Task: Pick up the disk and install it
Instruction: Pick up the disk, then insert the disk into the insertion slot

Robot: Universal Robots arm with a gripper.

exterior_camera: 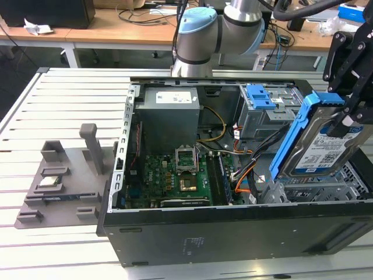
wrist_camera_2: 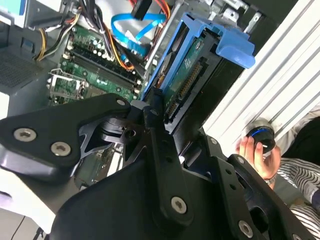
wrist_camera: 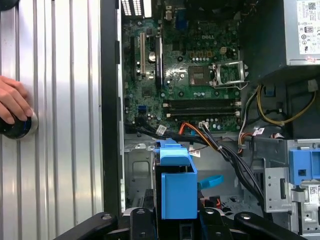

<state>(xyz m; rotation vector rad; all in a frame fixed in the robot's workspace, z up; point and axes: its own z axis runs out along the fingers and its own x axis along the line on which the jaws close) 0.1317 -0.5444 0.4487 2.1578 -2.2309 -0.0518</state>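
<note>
The case [exterior_camera: 221, 239] lies open on its side. At its near end on the exterior view's right is the bare metal bay [exterior_camera: 315, 189]. The disk [exterior_camera: 317, 146] hangs just above that bay, not yet seated. The gripper [exterior_camera: 345, 125] has its fingers clamped on the disk's flat faces from above, and both wrist views show the same firm hold.

To do this step well, I judge the tilt needs squaring to the bay first, since the disk leans with one end higher. The blue rails should meet the guides evenly and slide in without forcing. The orange and black cables [exterior_camera: 247, 175] lie just left of the bay and could snag. A person's hand [wrist_camera: 12, 107] rests on a round knob on the slatted table beside the case, well apart from the bay.

The disk is a flat silver slab standing on edge, with a white-and-blue label facing the exterior view. A blue plastic rail frames its edges and ends in a broad tab [wrist_camera: 177, 187]. In the second wrist view its underside [wrist_camera_2: 187, 85] shows a green board and a row of connector pins.
</note>
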